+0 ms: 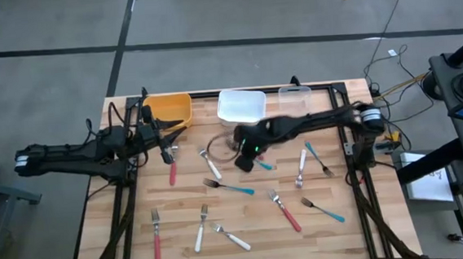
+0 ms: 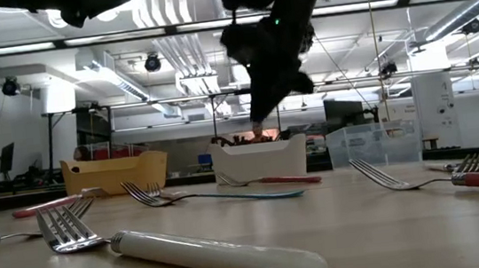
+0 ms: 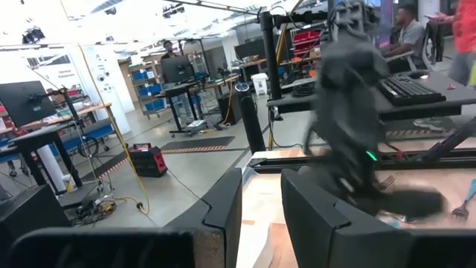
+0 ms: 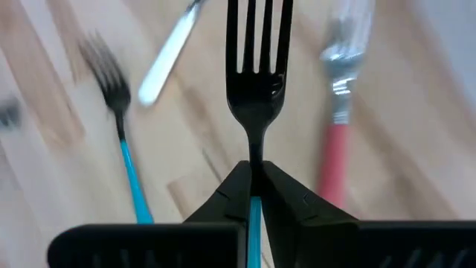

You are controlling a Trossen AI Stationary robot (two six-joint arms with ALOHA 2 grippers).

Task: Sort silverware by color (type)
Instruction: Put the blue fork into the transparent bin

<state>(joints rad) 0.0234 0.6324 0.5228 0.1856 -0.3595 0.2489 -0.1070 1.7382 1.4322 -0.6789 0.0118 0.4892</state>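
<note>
My right gripper (image 1: 244,160) hangs over the middle of the table, shut on a teal-handled fork (image 4: 256,89) whose dark head sticks out past the fingertips. In the low view it (image 2: 266,87) is well above the tabletop. My left gripper (image 1: 168,153) waits at the table's left, near the orange bin (image 1: 169,109), open with nothing between its fingers (image 3: 223,216). A red-handled fork (image 1: 172,173) lies flat just below it. Several more forks with red, white or teal handles lie flat across the table, among them a teal one (image 1: 229,188). My right gripper pinches the fork between its two fingers at the top of the teal handle (image 4: 254,207), just behind the metal neck. The fingers slant down from the table's right and lie along the fork, whose tines point away from them. The fork is lifted clear of the table.
A white bin (image 1: 240,106) and a clear bin (image 1: 295,99) stand beside the orange one along the far edge. Loose forks lie near the front, such as a white one (image 1: 232,239) and a red one (image 1: 285,212). Black frame rails (image 1: 357,178) run along both sides.
</note>
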